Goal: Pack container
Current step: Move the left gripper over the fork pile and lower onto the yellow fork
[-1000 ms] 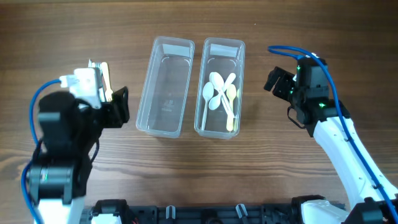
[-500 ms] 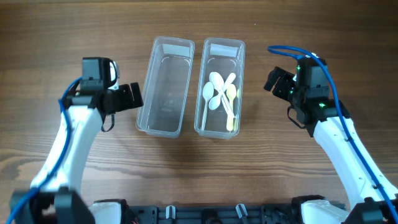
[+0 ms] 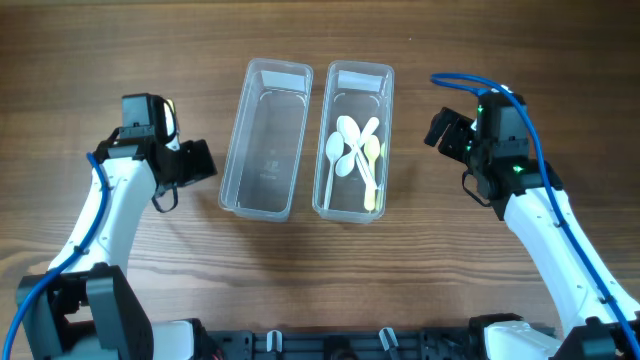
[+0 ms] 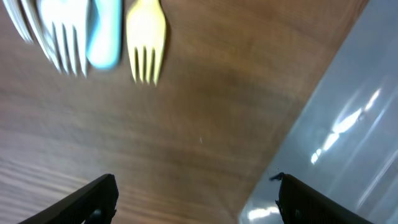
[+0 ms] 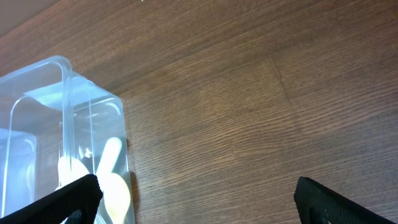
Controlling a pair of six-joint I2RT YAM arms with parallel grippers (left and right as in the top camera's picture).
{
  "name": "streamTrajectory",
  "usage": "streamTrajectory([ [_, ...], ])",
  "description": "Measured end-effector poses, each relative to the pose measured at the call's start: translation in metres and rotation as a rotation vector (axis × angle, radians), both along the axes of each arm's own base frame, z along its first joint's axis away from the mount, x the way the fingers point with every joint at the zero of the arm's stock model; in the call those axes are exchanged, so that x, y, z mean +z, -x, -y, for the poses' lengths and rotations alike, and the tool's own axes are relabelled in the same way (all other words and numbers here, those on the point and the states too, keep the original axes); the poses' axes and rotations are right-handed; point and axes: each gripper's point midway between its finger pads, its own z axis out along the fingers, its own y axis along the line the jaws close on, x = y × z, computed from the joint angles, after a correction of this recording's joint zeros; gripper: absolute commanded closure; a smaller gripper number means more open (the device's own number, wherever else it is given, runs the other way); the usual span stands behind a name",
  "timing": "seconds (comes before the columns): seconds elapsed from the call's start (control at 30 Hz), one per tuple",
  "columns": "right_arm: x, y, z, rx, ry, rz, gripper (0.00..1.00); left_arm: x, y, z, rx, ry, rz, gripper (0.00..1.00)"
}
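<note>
Leftward, forks (image 4: 147, 37) (blurred), spoons (image 3: 352, 155) in container (image 3: 389, 100)

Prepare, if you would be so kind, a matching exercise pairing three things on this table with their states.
Things:
1. container nearer the left arm
2. container nearer the right arm
3. yellow fork

States:
A. holds spoons
B. lies on the table beside a pale blue utensil
C. empty

Pairs: 1-C, 2-A, 3-B.
</note>
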Motion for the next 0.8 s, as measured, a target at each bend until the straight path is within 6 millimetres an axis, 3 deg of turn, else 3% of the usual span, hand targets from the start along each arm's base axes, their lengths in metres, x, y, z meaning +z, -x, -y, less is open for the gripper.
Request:
streamTrajectory([
  [0.3, 0.000, 0.000, 0.000, 0.000, 0.000, 0.000, 0.00, -0.002, 0.015, 0.016, 0.012, 0.100, -0.063, 0.18],
  [0.8, 0.000, 0.000, 0.000, 0.000, 0.000, 0.000, 0.00, 0.004, 0.020, 0.072, -0.108, 0.271, -0.072, 0.21],
])
